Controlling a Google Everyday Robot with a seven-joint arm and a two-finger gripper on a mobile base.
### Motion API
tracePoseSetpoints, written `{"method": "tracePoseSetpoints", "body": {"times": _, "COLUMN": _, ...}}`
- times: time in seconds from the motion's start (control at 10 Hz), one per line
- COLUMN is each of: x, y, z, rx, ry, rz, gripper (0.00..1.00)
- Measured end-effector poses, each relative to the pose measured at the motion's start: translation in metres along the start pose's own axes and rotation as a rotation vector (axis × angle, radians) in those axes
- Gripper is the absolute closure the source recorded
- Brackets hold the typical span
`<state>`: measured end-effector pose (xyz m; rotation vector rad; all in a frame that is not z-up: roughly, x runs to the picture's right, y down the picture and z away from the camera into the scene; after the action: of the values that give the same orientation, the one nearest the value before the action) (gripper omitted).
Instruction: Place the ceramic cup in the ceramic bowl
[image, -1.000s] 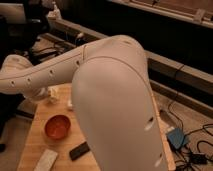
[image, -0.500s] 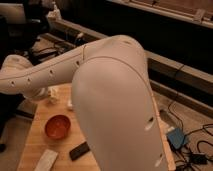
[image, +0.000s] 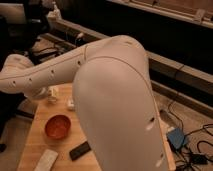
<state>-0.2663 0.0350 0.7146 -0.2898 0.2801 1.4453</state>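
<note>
claw: tucked under the forearm at the far end of the table, pointing down, fingers spread apart with nothing in them as far as I can tell
ceramic cup: small white thing just beside the claw, on the side of the big arm housing and half hidden by it; sitting on the table, not gripped
ceramic bowl: reddish-orange, nearer the camera than the claw, near the cup but not touching it, looks empty
closer in: white block and a dark flat gadget nearer the camera than the bowl, out of the way
how I'd do it: slide the claw sideways over the cup, drop straight down, pinch the wall, lift above the bowl's rim, then lower gently. It's ceramic on ceramic, so no dropping.
</note>
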Motion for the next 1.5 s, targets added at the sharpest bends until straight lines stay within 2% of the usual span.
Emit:
{"method": "tracePoseSetpoints", "body": {"times": 0.1, "x": -0.015, "y": -0.018, "z": 0.009, "rx": -0.005, "ry": -0.005, "rz": 0.037, "gripper": 0.35}}
{"method": "tracePoseSetpoints", "body": {"times": 0.5, "x": -0.018, "y": -0.019, "z": 0.01, "rx": -0.014, "ry": -0.006, "rz": 0.041, "gripper": 0.35}}
{"method": "tracePoseSetpoints", "body": {"times": 0.6, "x": -0.023, "y": -0.018, "z": 0.008, "rx": -0.024, "ry": -0.016, "rz": 0.044, "gripper": 0.35}}
{"method": "tracePoseSetpoints", "body": {"times": 0.7, "x": -0.035, "y": -0.014, "z": 0.003, "rx": -0.052, "ry": -0.037, "rz": 0.054, "gripper": 0.35}}
{"method": "tracePoseSetpoints", "body": {"times": 0.8, "x": -0.048, "y": -0.02, "z": 0.003, "rx": -0.064, "ry": -0.05, "rz": 0.075, "gripper": 0.35}}
{"method": "tracePoseSetpoints", "body": {"times": 1.1, "x": -0.065, "y": -0.026, "z": 0.002, "rx": -0.091, "ry": -0.035, "rz": 0.103, "gripper": 0.35}}
{"method": "tracePoseSetpoints", "body": {"times": 1.5, "x": -0.062, "y": -0.036, "z": 0.014, "rx": -0.082, "ry": 0.001, "rz": 0.095, "gripper": 0.35}}
